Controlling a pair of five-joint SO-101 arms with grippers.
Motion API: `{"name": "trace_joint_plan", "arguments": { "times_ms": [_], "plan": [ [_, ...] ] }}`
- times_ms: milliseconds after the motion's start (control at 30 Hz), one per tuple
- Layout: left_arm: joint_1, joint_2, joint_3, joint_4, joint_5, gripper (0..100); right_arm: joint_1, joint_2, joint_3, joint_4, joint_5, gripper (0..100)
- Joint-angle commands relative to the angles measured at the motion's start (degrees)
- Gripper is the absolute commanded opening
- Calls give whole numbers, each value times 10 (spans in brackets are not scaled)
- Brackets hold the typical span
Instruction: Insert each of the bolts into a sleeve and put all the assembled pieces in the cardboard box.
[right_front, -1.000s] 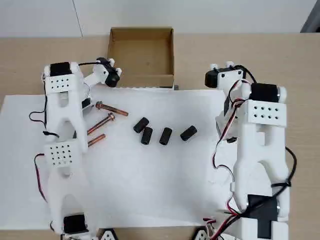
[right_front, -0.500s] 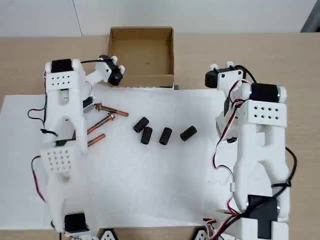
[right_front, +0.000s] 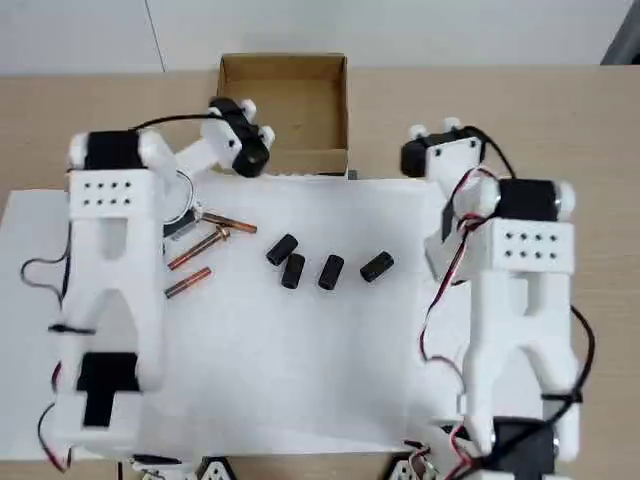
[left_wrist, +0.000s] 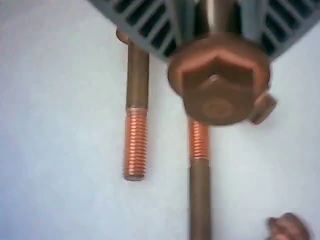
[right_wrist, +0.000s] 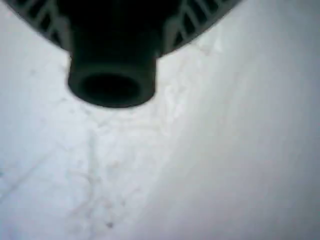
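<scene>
Wood-toned table (right_front: 560, 110) fills my overhead feed. A white sheet (right_front: 300, 360) covers most of it, and the cardboard box (right_front: 290, 115) sits open at top centre, right at the sheet's upper edge. Four black sleeves (right_front: 330, 272) lie in a loose row at mid-frame, well apart from the box. At centre left I count three copper bolts (right_front: 198, 248) lying on the sheet, just beside the left arm (right_front: 110, 260). The right arm (right_front: 520, 290) stands at the right of the frame.

On my left wrist feed the left gripper (left_wrist: 215, 20) is clenched on a held bolt (left_wrist: 218, 85), its hex head facing the camera, with loose bolts on the sheet behind it. On my right wrist feed the right gripper (right_wrist: 115, 25) clamps a held sleeve (right_wrist: 112, 82), black, its open bore toward the lens, over bare white sheet.
</scene>
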Motion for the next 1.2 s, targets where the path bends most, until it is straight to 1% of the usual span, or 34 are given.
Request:
{"name": "trace_joint_plan", "arguments": {
  "times_ms": [0, 67, 133, 233, 400, 533, 667, 733, 867, 1000, 1067, 1167],
  "plan": [
    [6, -60, 0, 5, 92, 6, -29, -55, 23, 4, -6, 3],
    [3, -73, 4, 5, 178, 6, -49, -77, 49, 4, -8, 3],
    [2, -96, 4, 5, 224, 6, -65, -105, 73, 4, -23, 3],
    [6, -156, 19, 5, 238, 6, -70, -162, 98, 4, -73, 3],
    [51, -284, 99, 0, 278, 6, -67, -246, 118, -3, -106, 3],
    [62, -390, 214, -93, 323, 6, -67, -285, 140, -32, -157, 3],
    [62, -492, 349, -195, 372, 6, -69, -310, 186, -87, -236, 3],
    [60, -542, 409, -245, 398, 6, -70, -327, 214, -117, -256, 3],
    [60, -632, 518, -338, 446, 6, -70, -364, 272, -179, -264, 3],
    [62, -712, 613, -402, 497, 6, -73, -407, 332, -236, -265, 2],
    [62, -748, 655, -434, 526, 6, -90, -430, 365, -262, -265, 2],
    [63, -804, 711, -470, 594, 6, -137, -473, 423, -305, -265, 2]
  ]
}}
